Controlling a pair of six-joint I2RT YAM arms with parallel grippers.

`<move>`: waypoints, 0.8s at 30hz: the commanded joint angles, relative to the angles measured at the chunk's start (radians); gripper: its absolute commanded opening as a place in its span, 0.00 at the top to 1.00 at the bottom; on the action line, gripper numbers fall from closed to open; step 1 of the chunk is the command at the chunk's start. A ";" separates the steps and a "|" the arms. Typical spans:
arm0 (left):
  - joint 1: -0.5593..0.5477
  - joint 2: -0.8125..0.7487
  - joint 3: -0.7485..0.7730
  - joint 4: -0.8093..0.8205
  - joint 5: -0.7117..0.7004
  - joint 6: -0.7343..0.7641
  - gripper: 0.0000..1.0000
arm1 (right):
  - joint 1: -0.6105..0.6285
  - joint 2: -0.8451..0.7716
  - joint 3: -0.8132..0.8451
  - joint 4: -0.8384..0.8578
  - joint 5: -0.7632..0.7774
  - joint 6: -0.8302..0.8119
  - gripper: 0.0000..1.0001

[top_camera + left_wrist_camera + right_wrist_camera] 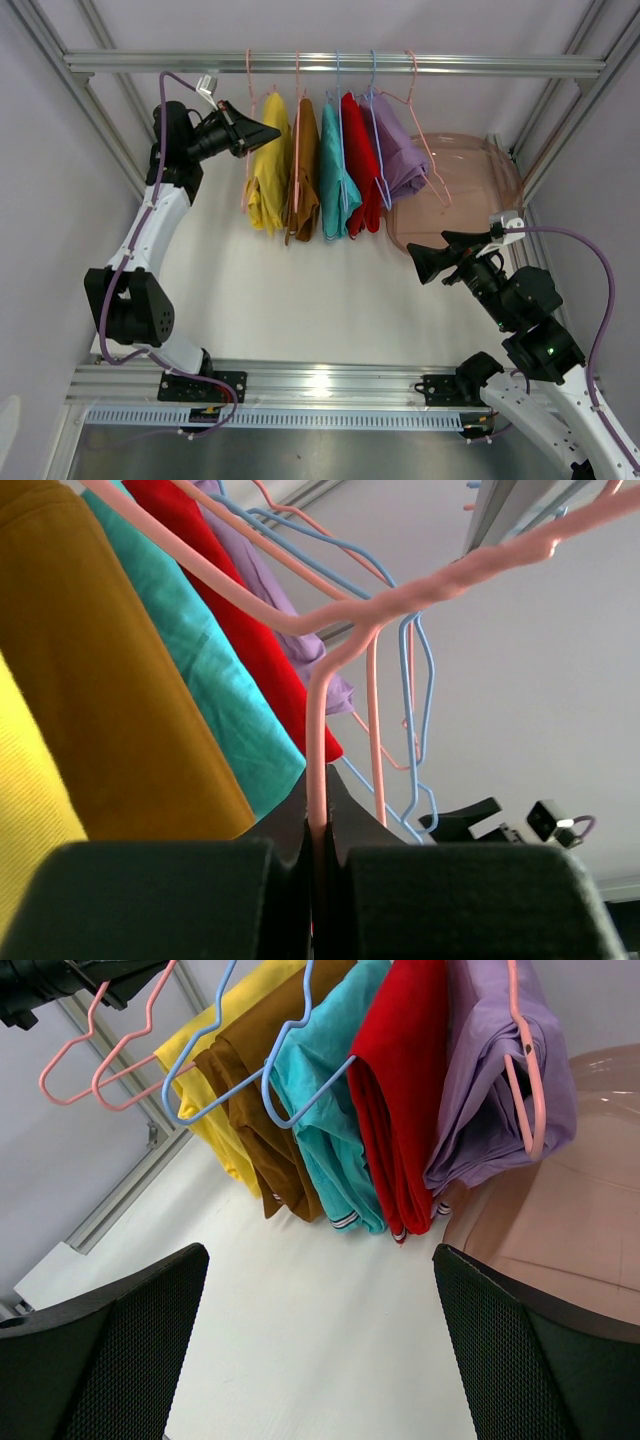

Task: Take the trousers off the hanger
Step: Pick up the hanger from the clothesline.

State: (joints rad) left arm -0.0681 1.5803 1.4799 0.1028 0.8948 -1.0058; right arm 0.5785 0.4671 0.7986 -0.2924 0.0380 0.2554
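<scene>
Five small trousers hang side by side on wire hangers from the rail: yellow, brown, teal, red and lavender. My left gripper is up at the left end of the row, beside the yellow pair. It is shut on the thin wire of a pink hanger, pinched between its fingertips. My right gripper hovers high over the table, to the front right of the row. It stands wide open and empty, its fingers far apart, with the trousers' hems ahead of it.
A pinkish translucent rectangular tub stands on the table at the back right, under and behind the lavender pair, close to my right gripper. Aluminium frame posts run along both sides. White tabletop lies below the clothes.
</scene>
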 commanded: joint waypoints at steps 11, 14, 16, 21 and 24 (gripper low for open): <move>-0.006 -0.057 0.166 0.138 -0.045 0.012 0.99 | -0.002 0.005 -0.009 0.036 -0.015 0.007 0.01; -0.006 -0.036 0.192 0.169 -0.054 0.004 1.00 | -0.002 0.005 -0.007 0.035 -0.007 0.007 0.01; -0.006 -0.014 0.201 0.179 -0.062 -0.007 1.00 | -0.002 -0.002 -0.009 0.036 -0.004 0.007 0.00; -0.004 -0.012 0.217 0.196 -0.060 -0.011 1.00 | -0.003 0.002 -0.010 0.039 -0.003 0.005 0.00; -0.004 -0.043 0.214 0.173 -0.083 0.030 1.00 | -0.003 0.007 -0.010 0.038 -0.004 0.005 0.00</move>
State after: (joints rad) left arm -0.0719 1.5837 1.5543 0.0223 0.8661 -1.0443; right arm 0.5785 0.4679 0.7975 -0.2920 0.0368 0.2584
